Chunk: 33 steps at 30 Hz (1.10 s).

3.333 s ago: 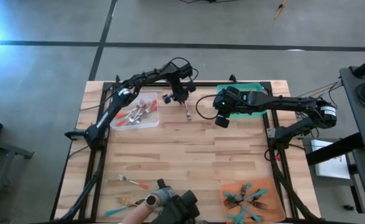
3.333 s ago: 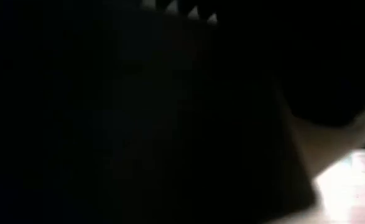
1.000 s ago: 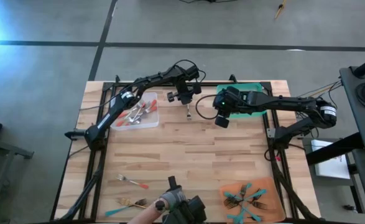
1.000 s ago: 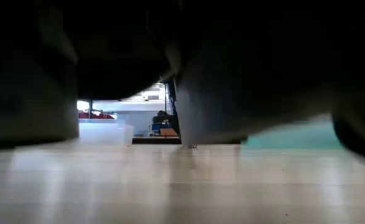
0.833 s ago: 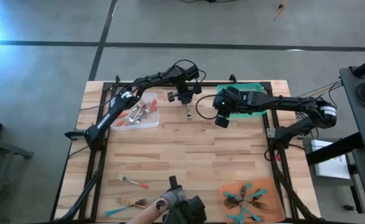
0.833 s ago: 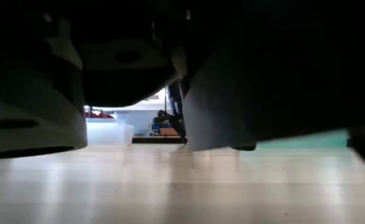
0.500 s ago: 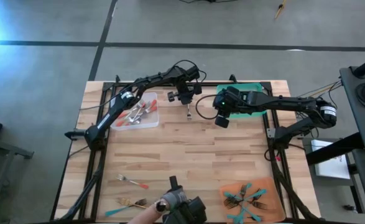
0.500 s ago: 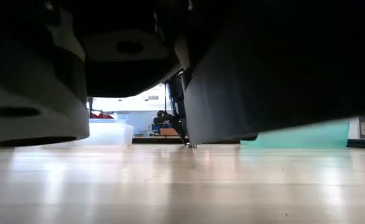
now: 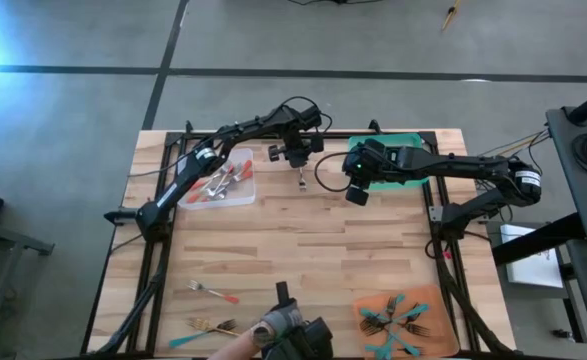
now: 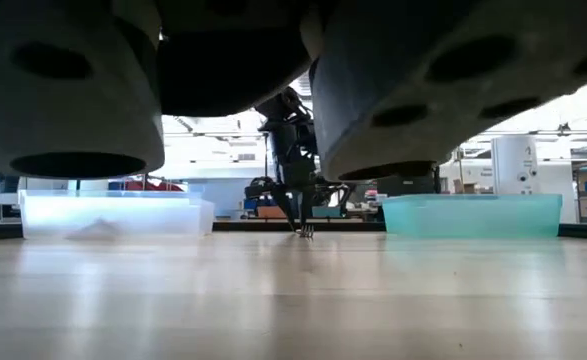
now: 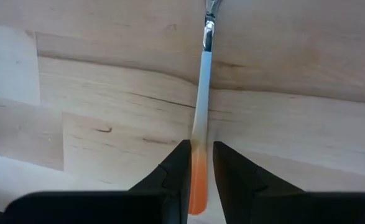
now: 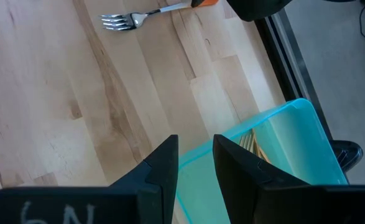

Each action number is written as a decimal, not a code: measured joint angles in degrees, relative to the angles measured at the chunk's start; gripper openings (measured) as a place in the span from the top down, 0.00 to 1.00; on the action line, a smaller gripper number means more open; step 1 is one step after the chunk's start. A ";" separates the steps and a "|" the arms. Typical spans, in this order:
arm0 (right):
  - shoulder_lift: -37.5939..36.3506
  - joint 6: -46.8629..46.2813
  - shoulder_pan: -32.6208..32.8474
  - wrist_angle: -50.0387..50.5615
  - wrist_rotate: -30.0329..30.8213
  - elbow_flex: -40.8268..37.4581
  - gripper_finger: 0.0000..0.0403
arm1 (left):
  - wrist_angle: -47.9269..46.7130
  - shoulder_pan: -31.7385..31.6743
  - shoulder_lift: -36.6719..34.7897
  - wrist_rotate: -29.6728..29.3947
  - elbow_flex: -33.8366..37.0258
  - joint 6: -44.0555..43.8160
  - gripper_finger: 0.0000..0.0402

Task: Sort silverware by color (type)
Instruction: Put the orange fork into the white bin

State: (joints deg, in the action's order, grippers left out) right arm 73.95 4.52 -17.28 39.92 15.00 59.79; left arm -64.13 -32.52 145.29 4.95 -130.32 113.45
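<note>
My left gripper stands at the far middle of the table, pointing down, slightly open around a fork whose handle goes from red-orange to pale. The fork's metal head rests on the tabletop. My right gripper hovers open to the fork's right, above the near corner of the green tray, with nothing between its fingers. More silverware lies in the clear tray, in the orange tray, and loose at the near left. My left gripper has the fork's handle near its red-orange free end between its two fingers, not yet closed on it. The fingers come from above, pointing down. The fork lies flat on the table below them.
The green tray at the far right holds gold pieces. A person's hand holds a dark object at the near edge; large grey shapes fill the top of the low view. Bare wood lies in the table's middle.
The dark thing close in front of the low camera has risen, so the fork and both far trays now show beneath it. The person's hand at the near edge has shifted a little. My right arm has kept still; my left gripper has turned and shifted a little.
</note>
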 joint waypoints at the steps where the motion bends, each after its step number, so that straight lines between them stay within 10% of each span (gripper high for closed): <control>1: 0.00 0.00 0.01 0.00 0.00 0.00 0.77 | -0.02 0.02 0.00 -0.06 0.00 0.03 0.87; 23: -0.01 0.00 0.00 0.00 0.01 0.00 0.77 | 0.91 0.01 0.22 -1.76 0.98 0.57 0.93; 33: 0.00 0.01 0.01 -0.02 0.00 -0.01 0.77 | -9.50 -0.10 0.22 -4.96 0.96 -22.57 0.99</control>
State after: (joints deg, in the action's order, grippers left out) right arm 73.95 4.53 -17.27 39.90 15.00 59.78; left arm -73.63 -32.62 145.51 -0.01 -129.36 90.88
